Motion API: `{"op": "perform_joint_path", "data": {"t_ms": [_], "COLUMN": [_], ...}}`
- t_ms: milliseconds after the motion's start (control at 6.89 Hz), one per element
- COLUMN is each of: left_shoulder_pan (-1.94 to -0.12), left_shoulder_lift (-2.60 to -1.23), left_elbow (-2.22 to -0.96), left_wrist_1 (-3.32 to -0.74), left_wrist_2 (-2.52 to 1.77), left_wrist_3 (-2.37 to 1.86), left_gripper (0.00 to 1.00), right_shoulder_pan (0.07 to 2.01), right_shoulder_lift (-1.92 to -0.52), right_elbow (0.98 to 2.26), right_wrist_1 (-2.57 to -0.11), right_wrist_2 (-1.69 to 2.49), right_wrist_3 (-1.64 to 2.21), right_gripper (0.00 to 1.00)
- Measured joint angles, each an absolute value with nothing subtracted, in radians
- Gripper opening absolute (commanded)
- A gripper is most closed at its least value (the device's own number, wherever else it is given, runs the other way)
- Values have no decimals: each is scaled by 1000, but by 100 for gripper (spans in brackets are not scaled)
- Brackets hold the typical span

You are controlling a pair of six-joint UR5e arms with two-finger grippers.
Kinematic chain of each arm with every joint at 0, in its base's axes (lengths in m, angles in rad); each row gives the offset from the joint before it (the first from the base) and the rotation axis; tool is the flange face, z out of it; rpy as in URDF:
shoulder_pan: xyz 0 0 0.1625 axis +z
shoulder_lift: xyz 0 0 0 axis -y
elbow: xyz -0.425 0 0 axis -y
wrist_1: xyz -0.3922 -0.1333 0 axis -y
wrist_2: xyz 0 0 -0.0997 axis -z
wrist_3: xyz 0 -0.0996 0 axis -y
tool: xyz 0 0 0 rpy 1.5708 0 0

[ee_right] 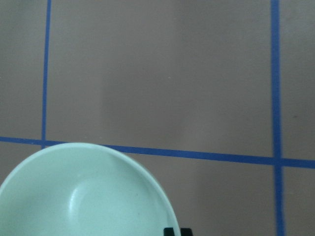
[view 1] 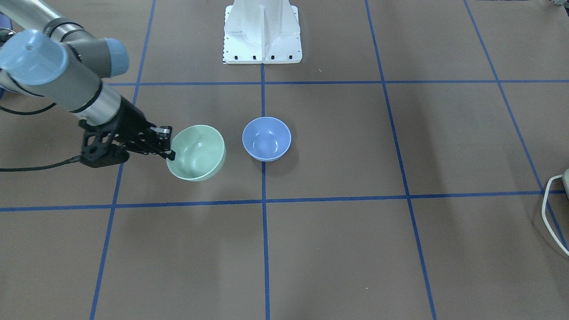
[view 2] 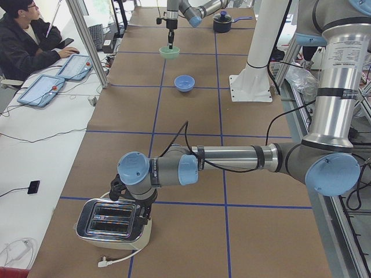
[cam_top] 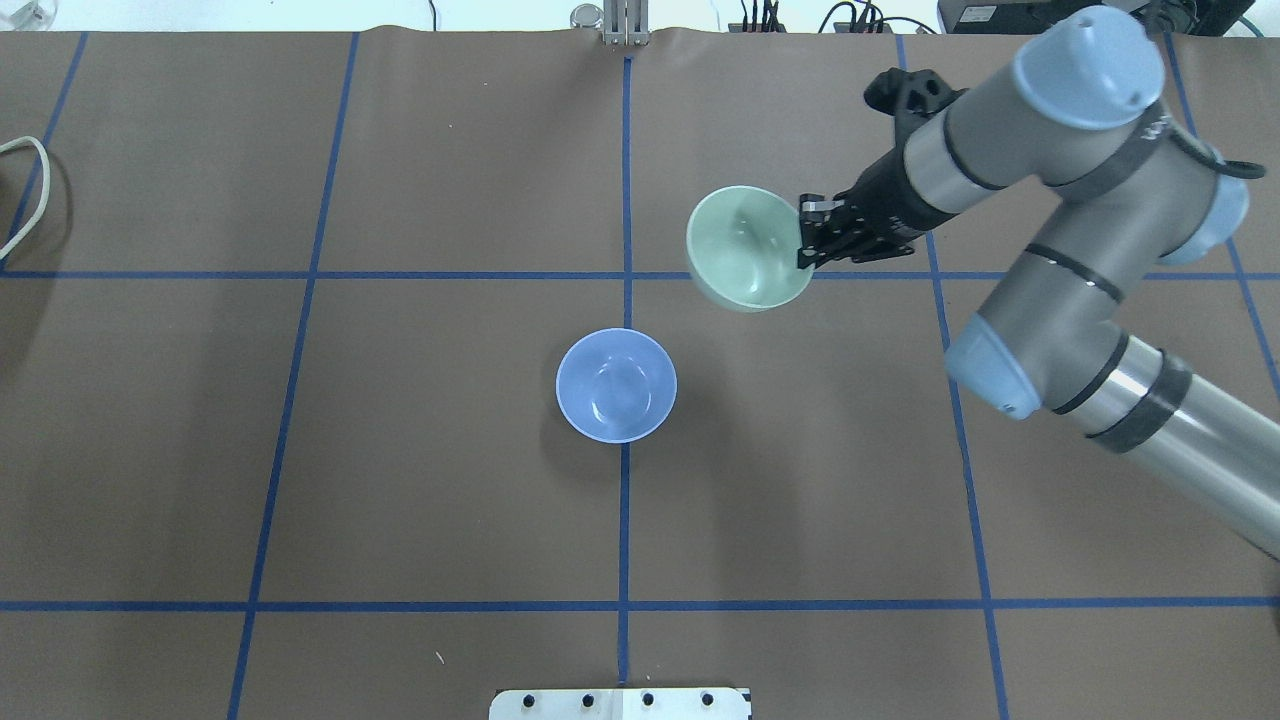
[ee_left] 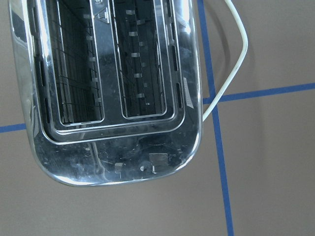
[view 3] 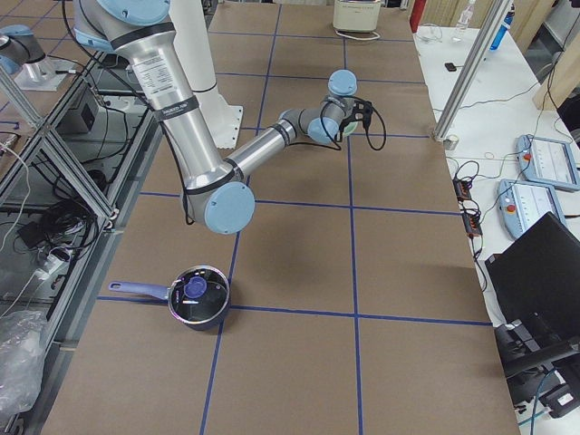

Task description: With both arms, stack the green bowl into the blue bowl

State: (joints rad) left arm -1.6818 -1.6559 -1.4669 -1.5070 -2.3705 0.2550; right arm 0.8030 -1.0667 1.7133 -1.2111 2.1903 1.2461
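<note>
Right claw [view 1: 169,142] grips the rim of the green bowl [view 1: 198,153], the right arm [view 1: 66,84] stretched low over your table [view 1: 355,244]. Left arm [view 2: 232,157] lies folded low at the table's end. You cannot tell whether the left claw [view 2: 130,200], mostly hidden over the toaster [view 2: 110,225], is open. That green bowl tilts near the upright blue bowl [view 1: 266,138], apart.

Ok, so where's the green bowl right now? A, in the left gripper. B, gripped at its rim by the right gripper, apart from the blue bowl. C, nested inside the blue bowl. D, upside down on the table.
B: the right gripper pinches the rim of the green bowl, which tilts and sits apart from the blue bowl, itself empty.
</note>
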Motion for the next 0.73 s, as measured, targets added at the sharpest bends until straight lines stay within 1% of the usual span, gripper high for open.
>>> {"op": "perform_joint_path", "data": {"t_ms": [290,435,725], "left_shoulder_pan": [-1681,-1681,-1681], "left_shoulder_lift": [-1647,-1647,-1646], "left_elbow": [-1465,-1465,-1465], "left_wrist_1": [-1524,-1526,-1526], "left_wrist_2": [-2371,-2371,-2372], "left_wrist_3": [246,246,246], "left_gripper": [99,99,99], "right_shoulder_pan": [635,570,499], "right_shoulder_lift": [-949,-911,-889], "right_elbow": [1769,1769,1742], "right_wrist_1": [-1452,-1519,-1559], "right_wrist_2": [1997,1922,1838], "right_wrist_3": [1304,1329,1345], "right_gripper": [0,0,0]}}
